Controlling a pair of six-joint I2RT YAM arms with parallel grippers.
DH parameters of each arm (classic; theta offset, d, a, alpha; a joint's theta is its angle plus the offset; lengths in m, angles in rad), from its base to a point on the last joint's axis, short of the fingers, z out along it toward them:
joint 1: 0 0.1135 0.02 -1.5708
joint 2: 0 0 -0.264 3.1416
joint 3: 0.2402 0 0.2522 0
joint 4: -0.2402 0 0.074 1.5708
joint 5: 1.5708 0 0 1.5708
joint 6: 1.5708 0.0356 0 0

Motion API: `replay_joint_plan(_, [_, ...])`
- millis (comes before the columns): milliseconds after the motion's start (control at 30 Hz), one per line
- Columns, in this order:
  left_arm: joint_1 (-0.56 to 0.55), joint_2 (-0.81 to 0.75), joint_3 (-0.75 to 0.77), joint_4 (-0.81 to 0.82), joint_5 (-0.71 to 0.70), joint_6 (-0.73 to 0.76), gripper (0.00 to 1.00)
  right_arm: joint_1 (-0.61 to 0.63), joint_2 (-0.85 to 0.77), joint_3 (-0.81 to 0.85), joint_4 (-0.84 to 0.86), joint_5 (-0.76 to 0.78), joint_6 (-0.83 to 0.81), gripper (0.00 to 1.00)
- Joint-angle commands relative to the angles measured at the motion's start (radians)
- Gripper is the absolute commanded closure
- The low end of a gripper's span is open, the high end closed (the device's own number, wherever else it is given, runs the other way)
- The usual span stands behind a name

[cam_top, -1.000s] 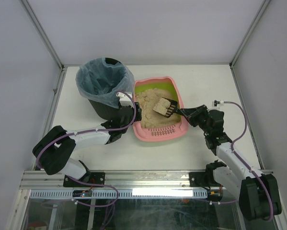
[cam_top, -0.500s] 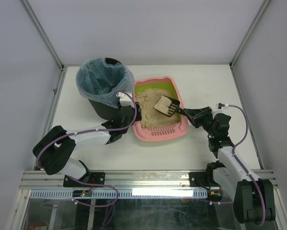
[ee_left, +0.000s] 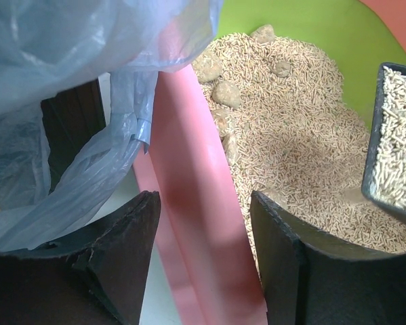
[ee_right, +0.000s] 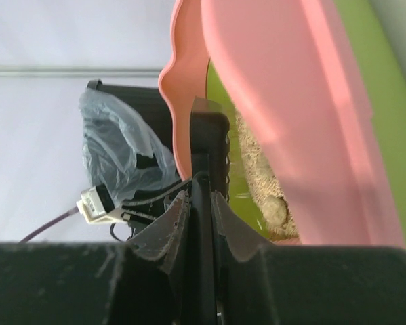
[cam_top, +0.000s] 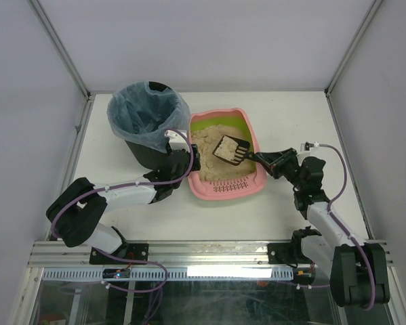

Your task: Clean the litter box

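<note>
Looking down from overhead, I am seeing the litter box (cam_top: pixel 219 191) sitting on the tabletop (cam_top: pixel 297 115) just right of the black bin (cam_top: pixel 143 157), the two nearly touching. The right gripper (cam_top: pixel 270 161) is reaching in over the box's right wall, forearm low and elbow bent out to the right. Its jaws are clamping the handle of the scoop (cam_top: pixel 231 150), which is hanging tilted above the litter. The left arm (cam_top: pixel 186 162) is stretching out over the tabletop with its wrist tucked between bin and box. Through the left wrist camera, its jaws are straddling the pink wall (ee_left: pixel 189 169) and are staying partly open. Pellets are sitting in the scoop (ee_left: pixel 392 156), and several clumps (ee_left: pixel 226 95) are lying further along the sand. Through the right wrist camera, the jaws are pressing together on the thin handle, with the scoop edge-on beside the pink rim (ee_right: pixel 270 101) and the blue bag (ee_right: pixel 114 156) beyond. As I am judging it, the load is going to have to cross the box wall and the left wrist to reach the bin. A tilted scoop is risking pellets spilling onto the tabletop. A low path is risking a knock against the left arm, and the lack of a firm hold is risking the box sliding.
</note>
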Motion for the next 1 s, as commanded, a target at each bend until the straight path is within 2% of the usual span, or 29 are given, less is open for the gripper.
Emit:
replay_joint_plan(0, [-0.003,0.005,0.022,0.043,0.004,0.005,0.42,-0.008,-0.032,0.046,0.096,0.002,0.025,1.0])
replay_joint_plan(67, [-0.002,0.012,0.025,0.042,0.008,0.004,0.42,-0.007,-0.049,0.051,0.057,0.025,0.001,1.0])
replay_joint_plan(167, [-0.003,0.021,0.033,0.044,0.012,0.004,0.42,0.02,0.02,0.125,0.065,-0.078,-0.053,1.0])
replay_joint_plan(267, [-0.004,0.028,0.04,0.04,0.012,0.009,0.43,-0.018,-0.039,0.068,0.039,0.038,0.009,1.0])
replay_joint_plan(367, [-0.004,0.023,0.039,0.036,0.005,0.012,0.43,0.024,0.047,0.127,0.093,-0.077,-0.041,1.0])
replay_joint_plan(433, [-0.005,0.02,0.039,0.035,0.005,0.014,0.43,-0.008,0.04,0.081,0.12,-0.047,0.025,1.0])
replay_joint_plan(467, [-0.005,0.019,0.039,0.035,0.005,0.014,0.43,-0.018,0.016,0.054,0.112,0.016,0.056,1.0])
replay_joint_plan(500, [-0.004,0.02,0.038,0.035,0.006,0.015,0.43,-0.017,0.004,0.053,0.107,0.018,0.045,1.0])
replay_joint_plan(567, [-0.006,0.021,0.04,0.036,0.004,0.017,0.43,0.03,0.057,0.121,0.098,-0.066,-0.032,1.0])
replay_joint_plan(633, [-0.005,0.023,0.042,0.037,0.009,0.018,0.43,0.019,0.086,0.154,0.136,-0.133,-0.032,1.0])
replay_joint_plan(733, [-0.008,0.028,0.044,0.037,0.014,0.018,0.43,-0.054,-0.002,0.117,0.049,-0.016,0.007,1.0])
replay_joint_plan(867, [-0.009,0.026,0.044,0.037,0.016,0.017,0.43,-0.003,0.06,0.192,0.047,-0.127,-0.066,1.0])
replay_joint_plan(967, [-0.009,0.031,0.047,0.037,0.021,0.017,0.43,-0.049,-0.021,0.12,0.002,-0.001,0.004,1.0])
